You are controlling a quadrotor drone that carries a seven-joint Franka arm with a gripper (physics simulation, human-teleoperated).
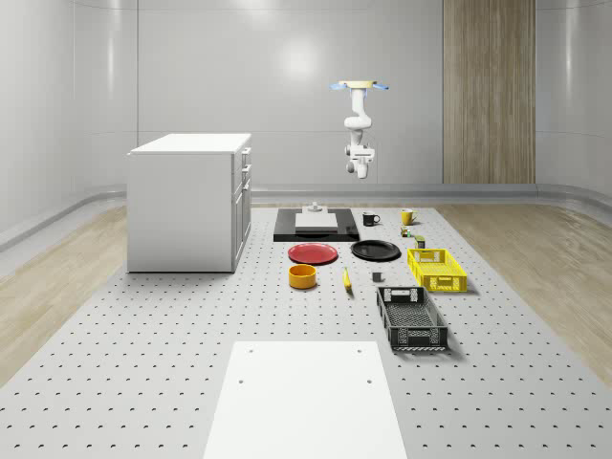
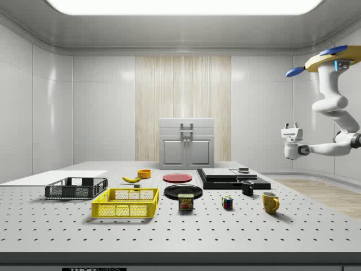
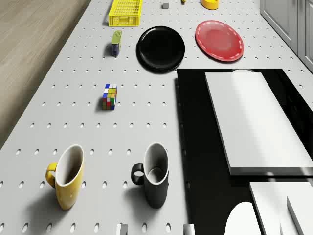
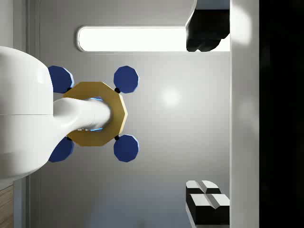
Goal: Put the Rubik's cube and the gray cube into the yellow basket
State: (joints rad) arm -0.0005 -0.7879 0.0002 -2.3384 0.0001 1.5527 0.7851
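While drone (image 1: 360,87) hovers, two mugs (image 3: 66,182), two plates (image 3: 161,47)

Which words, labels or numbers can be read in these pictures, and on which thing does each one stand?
"SPAM": on the small tin beside the yellow basket, in the side view.
Dark strip at the table's front edge: it carries letters, too small to read.
Rubik's cube, mugs, plates: no text.
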